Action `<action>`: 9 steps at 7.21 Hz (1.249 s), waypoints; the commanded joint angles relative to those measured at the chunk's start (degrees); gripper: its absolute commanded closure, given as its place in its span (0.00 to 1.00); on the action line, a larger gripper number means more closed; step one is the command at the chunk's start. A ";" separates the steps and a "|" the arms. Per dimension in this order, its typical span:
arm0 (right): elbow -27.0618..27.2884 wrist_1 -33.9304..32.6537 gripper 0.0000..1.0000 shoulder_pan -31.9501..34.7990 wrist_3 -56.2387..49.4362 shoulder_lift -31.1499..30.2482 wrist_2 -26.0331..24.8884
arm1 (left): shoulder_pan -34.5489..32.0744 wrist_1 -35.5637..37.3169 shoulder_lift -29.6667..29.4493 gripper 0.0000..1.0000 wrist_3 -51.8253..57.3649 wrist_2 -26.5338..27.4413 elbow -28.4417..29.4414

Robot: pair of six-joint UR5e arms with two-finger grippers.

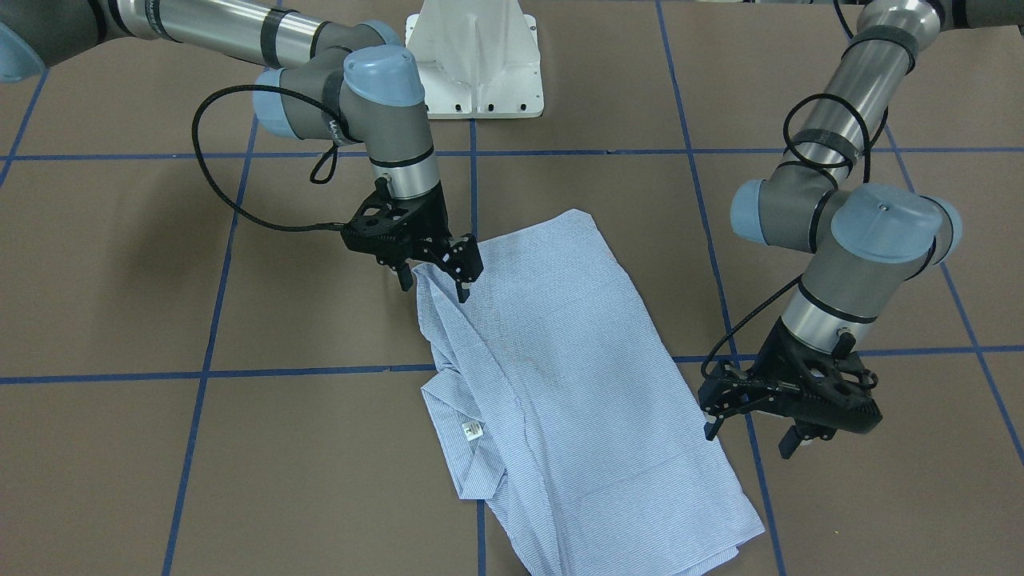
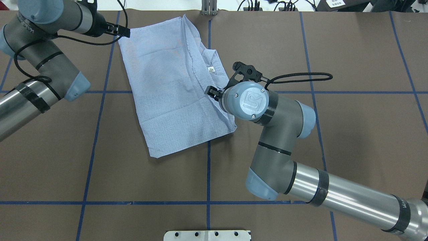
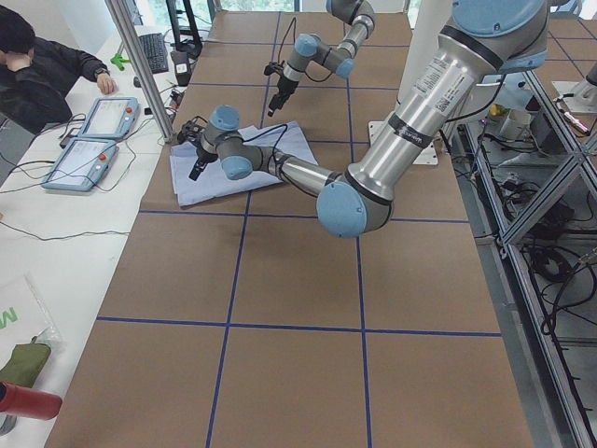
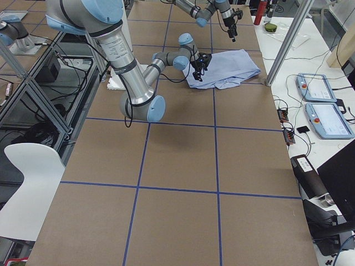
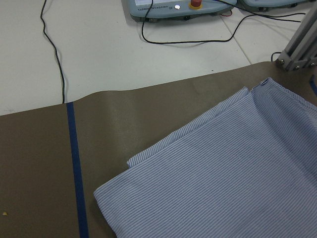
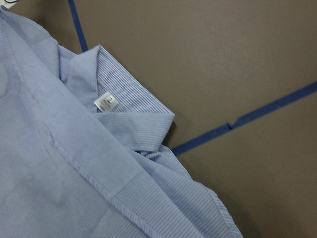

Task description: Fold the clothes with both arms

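1. Across the worktop [image 1: 120, 280] from me, the front-facing camera shows the shirt [image 1: 560, 360] folded into one long flat panel lying slantwise, its label [image 1: 472, 430] showing at the collar. My right tool [image 1: 434, 290] hangs over the collar-side edge, toward the end nearer my base, with its fingers spread and nothing gripped. My left tool [image 1: 748, 440] hovers just beside the opposite long edge, also spread and empty.
2. From overhead, the shirt [image 2: 167, 83] sits toward the far side. My left tool [image 2: 122, 31] is at its far left corner. My right tool [image 2: 214, 92] is mostly hidden under its own wrist.
3. From the left end, the shirt [image 3: 289, 140] is a pale patch beneath both arms. I cannot tell the finger spread from here.
4. From the right end, the shirt [image 4: 233, 64] lies flat, and again I cannot read the fingers.
5. My left wrist camera shows a stacked corner of the shirt [image 5: 237, 183] with two edges slightly offset. None of my fingers are in frame.
6. My right wrist camera shows the collar [image 6: 133, 114] and label [image 6: 105, 102] beside a stitched seam.
7. I judge the cloth to be light and limp, so it will likely sag and its layers may slide apart. I would pinch every layer at a corner or hem, never mid-panel.
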 commanded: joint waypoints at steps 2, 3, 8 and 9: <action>-0.01 -3.70 0.09 -5.08 8.07 -0.65 -3.14 | 0.49 0.37 0.41 0.00 -2.65 -0.18 -1.56; -0.27 -3.79 0.12 -5.79 8.79 -0.65 -3.40 | 0.58 0.37 0.49 0.00 -2.74 -0.18 -1.38; -0.89 -3.79 0.14 -7.11 9.33 -1.44 -5.42 | 0.75 0.28 0.49 0.00 -2.74 -0.18 -1.38; -1.41 -3.70 0.19 -7.20 9.33 -1.18 -5.60 | 0.75 0.28 0.49 0.00 -2.74 -0.18 -1.38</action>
